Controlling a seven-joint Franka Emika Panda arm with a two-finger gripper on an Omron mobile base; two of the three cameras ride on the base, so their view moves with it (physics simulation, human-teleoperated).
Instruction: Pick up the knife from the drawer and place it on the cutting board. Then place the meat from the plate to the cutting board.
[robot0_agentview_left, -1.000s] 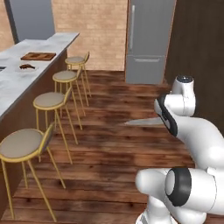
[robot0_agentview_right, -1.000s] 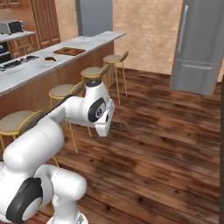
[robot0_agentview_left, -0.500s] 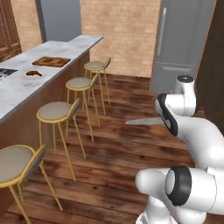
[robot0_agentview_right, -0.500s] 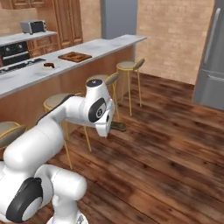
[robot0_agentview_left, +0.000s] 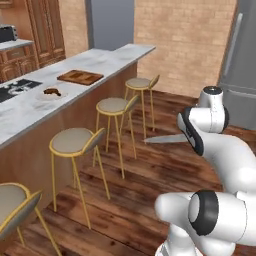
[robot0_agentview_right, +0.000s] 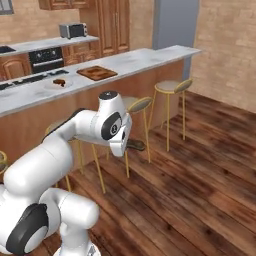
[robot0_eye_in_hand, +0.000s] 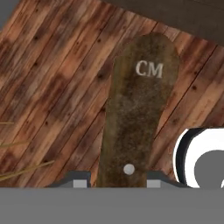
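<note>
A: Progress? Gripper (robot0_eye_in_hand: 114, 181) is clamped narrow on the knife (robot0_agentview_left: 165, 138), handle between the tips, blade sticking out level over the wood floor. So the pick from the drawer looks done.

B: And what's left?

A: Both placings. Board (robot0_agentview_left: 80, 77) sits bare on the island counter (robot0_agentview_left: 107, 59), well apart from the arm. Meat (robot0_agentview_left: 51, 92) is on the plate (robot0_agentview_left: 50, 95), just beside the board.

B: Change from a second ago?

A: Whole view has shifted, so the base has moved, not the things. Stools (robot0_agentview_left: 75, 142) and counter loom larger and nearer; the fridge has slid off right. Arm pose and grip look unchanged.
</note>
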